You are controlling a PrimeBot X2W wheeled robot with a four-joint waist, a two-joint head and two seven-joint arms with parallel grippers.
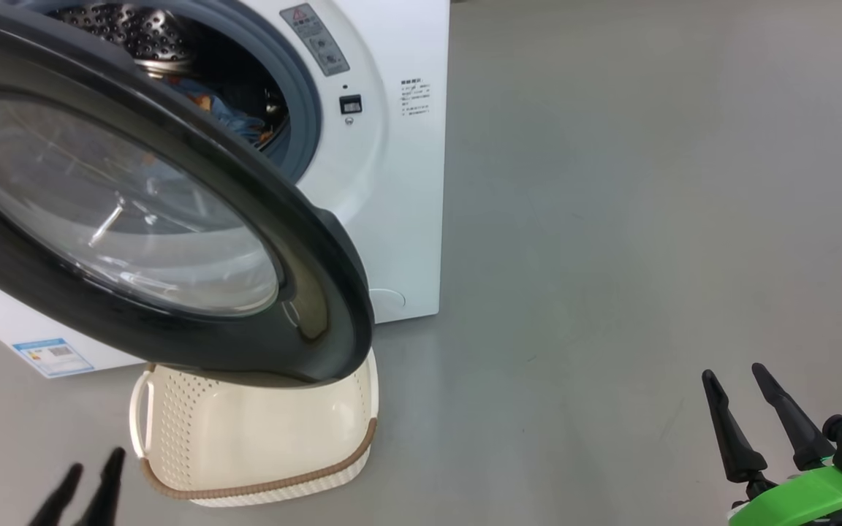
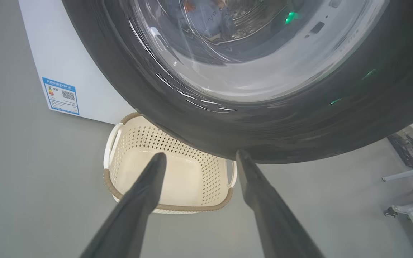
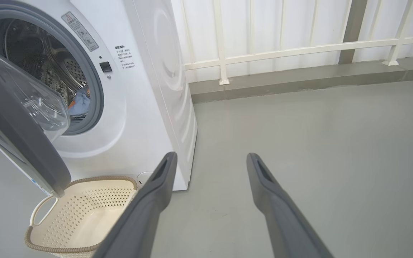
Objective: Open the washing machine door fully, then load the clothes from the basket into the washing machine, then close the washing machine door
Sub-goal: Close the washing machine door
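Note:
The white washing machine [image 1: 392, 190] stands at the upper left with its black-framed round door [image 1: 194, 183] swung out over the cream basket [image 1: 260, 453] on the floor. Light-blue clothes [image 1: 234, 120] with orange patches lie inside the steel drum, also seen through the glass as clothes [image 2: 206, 16] and past the door as clothes [image 3: 81, 102]. The basket [image 2: 170, 179] shows a bare inside. My left gripper [image 1: 88, 471] is open at the lower left, just left of the basket, below the door [image 2: 264, 118]. My right gripper [image 1: 735, 376] is open at the lower right, far from the machine [image 3: 149, 89].
Grey floor spreads to the right of the machine. A white railing [image 3: 299, 50] runs along a low ledge behind. White frame legs [image 2: 407, 175] stand at the far right of the left wrist view. A blue label [image 1: 52, 356] sits on the machine's lower front.

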